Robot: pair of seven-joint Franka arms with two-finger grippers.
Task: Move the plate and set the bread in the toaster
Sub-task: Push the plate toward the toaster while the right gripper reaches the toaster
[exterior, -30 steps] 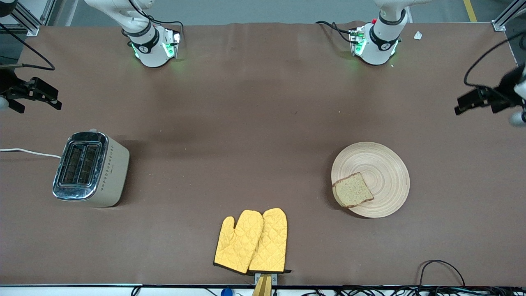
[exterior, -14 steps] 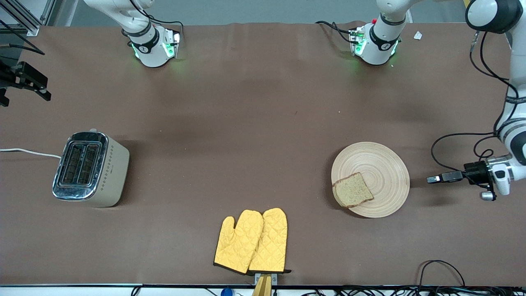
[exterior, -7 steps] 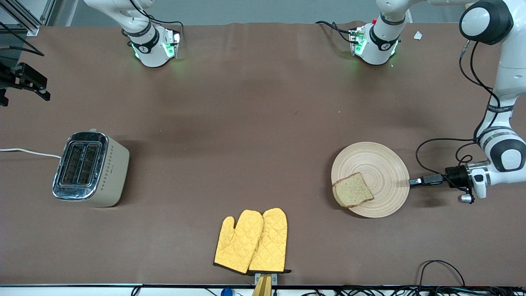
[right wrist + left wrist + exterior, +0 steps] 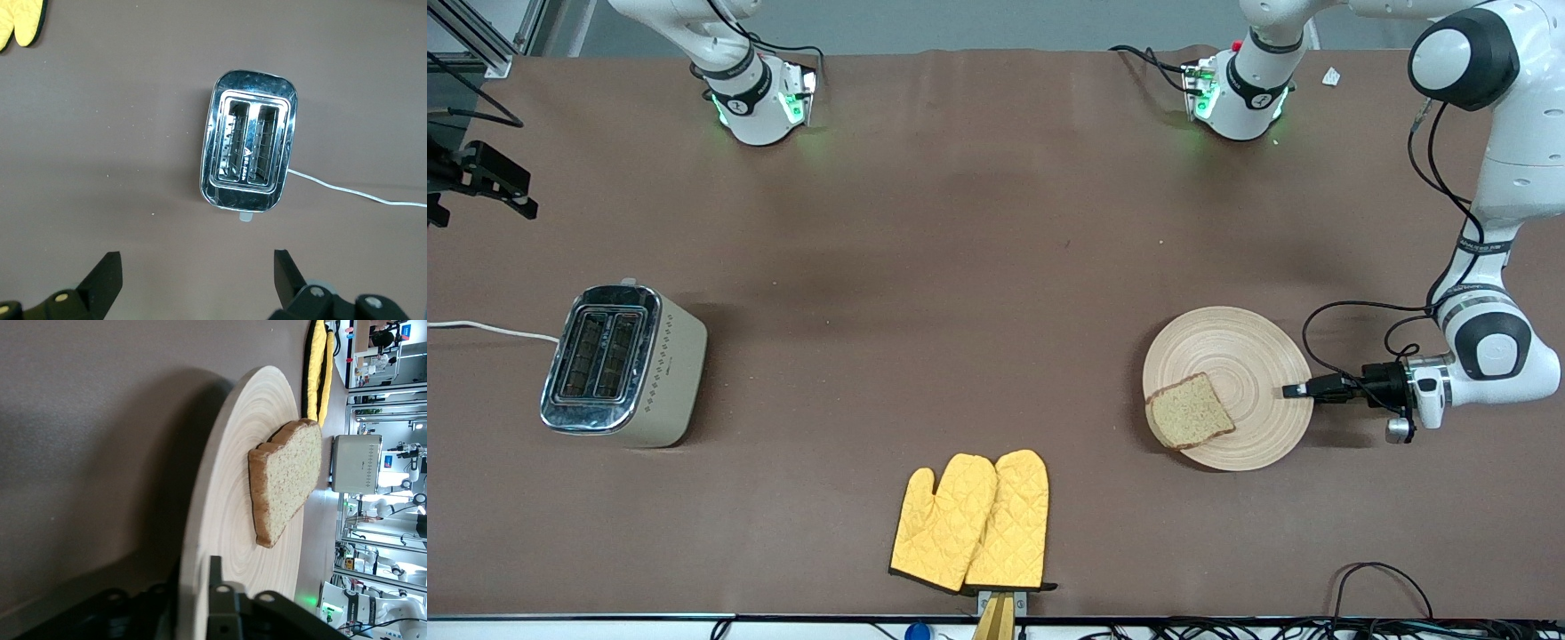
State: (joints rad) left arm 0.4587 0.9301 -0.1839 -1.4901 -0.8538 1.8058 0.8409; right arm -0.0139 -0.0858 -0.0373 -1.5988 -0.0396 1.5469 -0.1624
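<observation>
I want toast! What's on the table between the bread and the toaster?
In the front view, only bare table lies between the bread and the toaster. The yellow mitts sit nearer the camera, off that line.

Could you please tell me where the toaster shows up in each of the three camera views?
Front view: the toaster stands at the right arm's end of the table.
Left wrist view: it shows small, past the bread.
Right wrist view: it lies below the camera, slots up.
Shared landmark: the yellow oven mitts.

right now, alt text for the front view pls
The left gripper reaches low over the rim of a round beige wooden plate carrying a brown bread slice. A cream two-slot toaster stands toward the right arm's end; yellow oven mitts lie nearest the camera.
</observation>
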